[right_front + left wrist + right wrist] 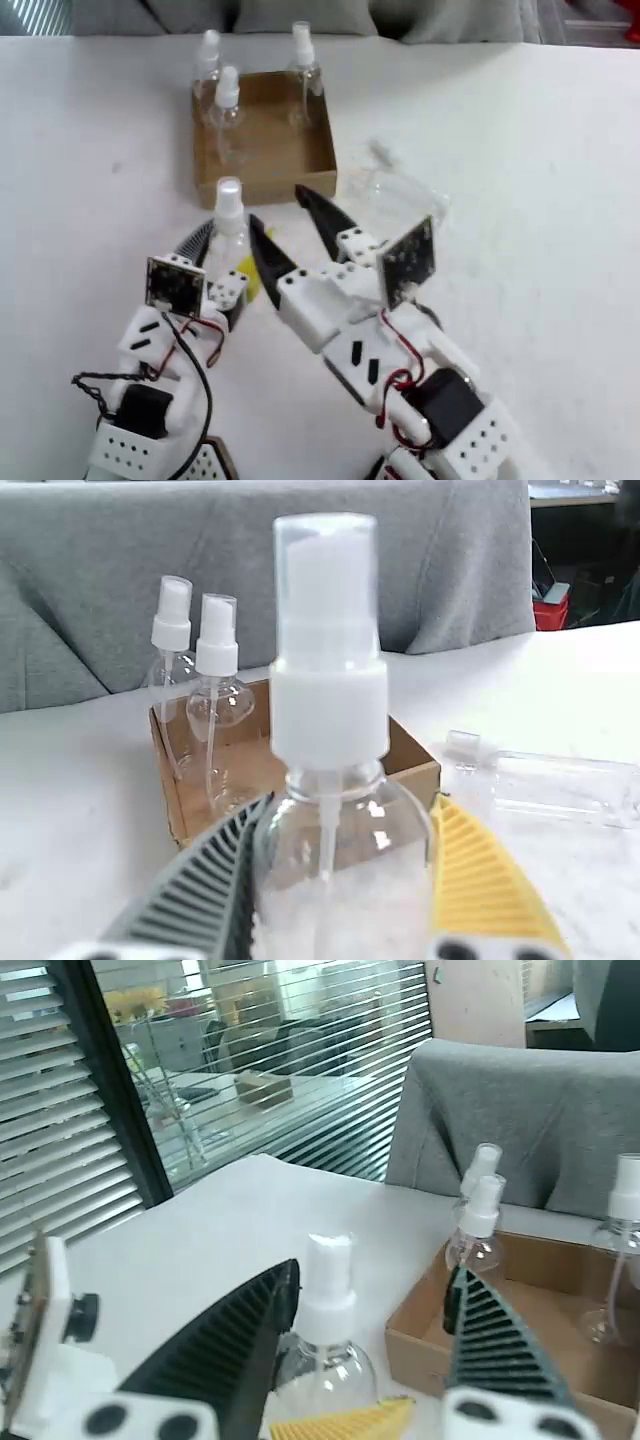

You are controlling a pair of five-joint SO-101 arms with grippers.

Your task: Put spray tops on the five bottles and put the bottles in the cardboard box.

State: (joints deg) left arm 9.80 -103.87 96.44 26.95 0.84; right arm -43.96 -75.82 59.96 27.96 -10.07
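My left gripper (350, 805) is shut on an upright clear bottle (335, 850) with a white spray top, its grey and yellow fingers on either side. From above, this bottle (228, 215) stands just in front of the cardboard box (262, 165). My right gripper (276, 207) is open right beside it, black fingers (230, 1350) apart with nothing between them. Three topped bottles (228, 100) stand in the box's far part. Another clear bottle (400, 190) lies on its side on the table right of the box.
A grey cushioned backrest (300, 570) runs along the table's far edge behind the box. White tabletop (520, 150) stretches to the right and left of the box. Both arm bodies take up the near part of the table.
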